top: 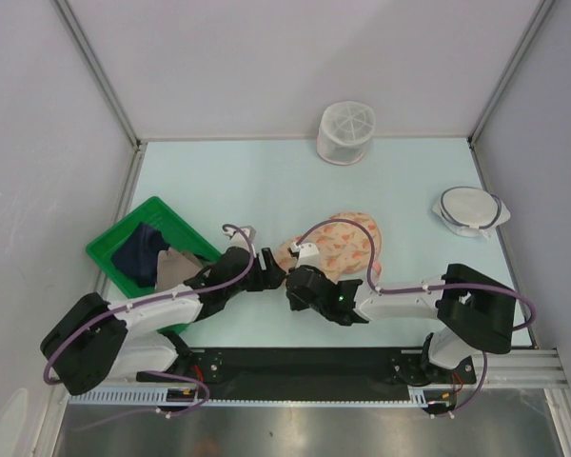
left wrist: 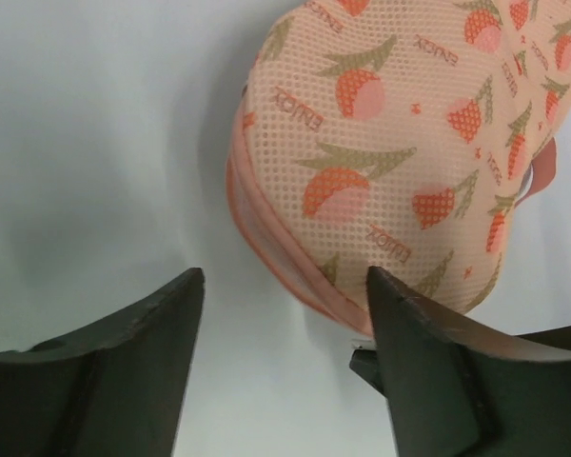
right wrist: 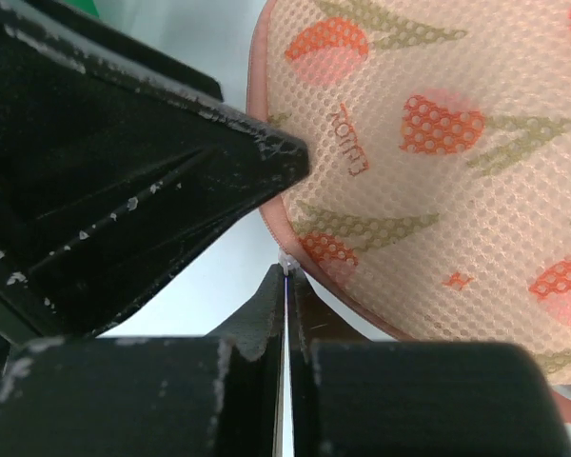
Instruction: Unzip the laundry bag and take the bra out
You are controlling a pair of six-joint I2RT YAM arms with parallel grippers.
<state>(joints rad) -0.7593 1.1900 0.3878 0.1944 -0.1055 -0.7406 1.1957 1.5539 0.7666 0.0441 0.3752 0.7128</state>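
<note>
Bag (top: 347,243) lies mid-table (top: 266,181), peach mesh with orange print, pink zip edging along rim. Both grippers at its near-left end. Right gripper (right wrist: 285,271) jaws closed, tips against edging; tiny white tab (right wrist: 286,260) at tips, whether pinched unclear. Left gripper (left wrist: 281,276) spread wide, holding nothing, just short of bag end. Green bin (top: 109,249) far left holds navy cloth (top: 138,252) and tan cloth (top: 176,267). Mesh cylinder (top: 345,131) at far edge, mesh disc (top: 468,211) right.
</note>
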